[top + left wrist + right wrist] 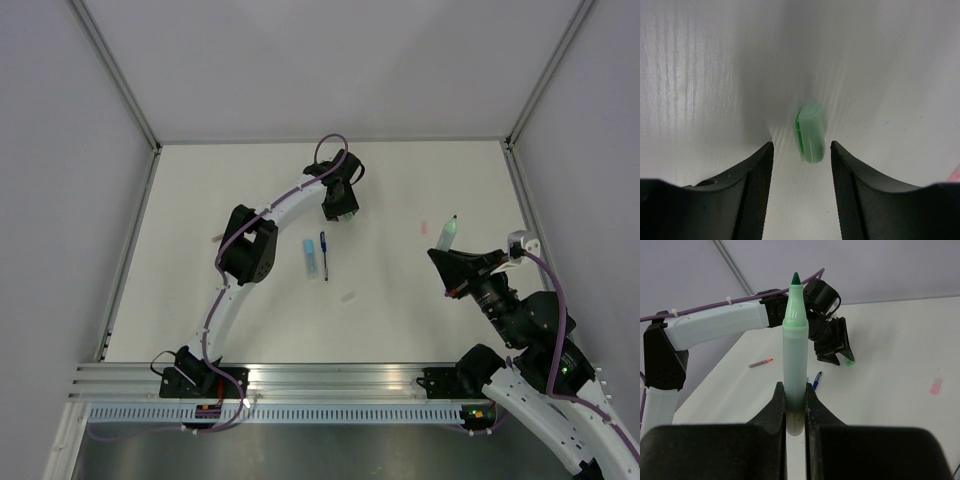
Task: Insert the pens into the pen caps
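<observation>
Soft, even light, faint shadows on the white table (400, 320). Left wrist view: green cap (810, 132) looks blurry, fingers (752, 195) smear dark. Right wrist view: green pen (795, 350) stays crisp.

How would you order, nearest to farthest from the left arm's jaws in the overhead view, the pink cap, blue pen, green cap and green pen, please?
1. Green cap: right between the jaws of the left gripper.
2. Blue pen: a little nearer the arms' bases.
3. Pink cap: off to the right.
4. Green pen: farther right still.
</observation>
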Motion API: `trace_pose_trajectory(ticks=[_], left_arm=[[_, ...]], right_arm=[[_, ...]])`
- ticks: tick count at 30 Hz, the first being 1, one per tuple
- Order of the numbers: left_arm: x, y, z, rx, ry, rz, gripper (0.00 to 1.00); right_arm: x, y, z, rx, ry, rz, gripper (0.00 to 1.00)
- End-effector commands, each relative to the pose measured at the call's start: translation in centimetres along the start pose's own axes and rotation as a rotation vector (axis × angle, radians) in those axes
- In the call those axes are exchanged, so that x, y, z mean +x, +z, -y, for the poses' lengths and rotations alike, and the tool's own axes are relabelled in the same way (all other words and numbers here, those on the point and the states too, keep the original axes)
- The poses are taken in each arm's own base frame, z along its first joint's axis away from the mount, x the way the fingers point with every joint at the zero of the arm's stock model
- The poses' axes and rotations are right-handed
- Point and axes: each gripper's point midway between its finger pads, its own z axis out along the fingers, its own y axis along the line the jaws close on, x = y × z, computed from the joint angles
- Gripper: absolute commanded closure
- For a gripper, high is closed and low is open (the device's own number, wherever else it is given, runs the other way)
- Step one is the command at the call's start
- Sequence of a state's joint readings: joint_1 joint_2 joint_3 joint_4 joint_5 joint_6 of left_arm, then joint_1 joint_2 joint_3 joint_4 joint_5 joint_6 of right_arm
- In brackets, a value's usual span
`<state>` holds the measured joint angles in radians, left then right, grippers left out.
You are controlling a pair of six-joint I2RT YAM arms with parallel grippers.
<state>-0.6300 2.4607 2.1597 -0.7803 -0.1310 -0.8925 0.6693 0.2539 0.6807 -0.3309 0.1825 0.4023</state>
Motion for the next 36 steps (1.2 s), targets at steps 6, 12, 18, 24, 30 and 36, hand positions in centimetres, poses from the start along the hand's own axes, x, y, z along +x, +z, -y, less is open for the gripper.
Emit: trace_pose_trajectory(ticks=[6, 12, 18, 24, 30, 36], left_arm=[[-1.1, -0.3, -0.9, -0.072, -0.037, 0.057, 0.51], [-1.4, -0.4, -1.6, -0.102, -0.033, 0.073, 0.59], [-1.0, 0.3, -1.2, -0.073, 0.011, 0.056, 0.56], [-1.3, 0.2, -1.0, -0.046, 0.101, 0.055, 0.47], [-1.9, -0.7, -0.6, -0.001, 0.236, 0.054, 0.42], [-1.4, -1.2, -0.8, 0.205, 0.366, -0.086, 0.43]], right_arm=[[-1.3, -0.4, 0.0, 0.008, -0.007, 0.038, 1.00], [-1.4, -0.4, 0.0, 0.010, -0.003, 0.041, 1.00], [-1.4, -0.5, 0.1, 0.013, -0.005, 0.042, 1.00], [-1.4, -0.5, 0.2, 0.015, -0.008, 0.041, 1.00], [-1.5, -0.6, 0.3, 0.020, -0.009, 0.045, 1.00], [-1.5, -0.5, 0.3, 0.024, -0.008, 0.047, 1.00]])
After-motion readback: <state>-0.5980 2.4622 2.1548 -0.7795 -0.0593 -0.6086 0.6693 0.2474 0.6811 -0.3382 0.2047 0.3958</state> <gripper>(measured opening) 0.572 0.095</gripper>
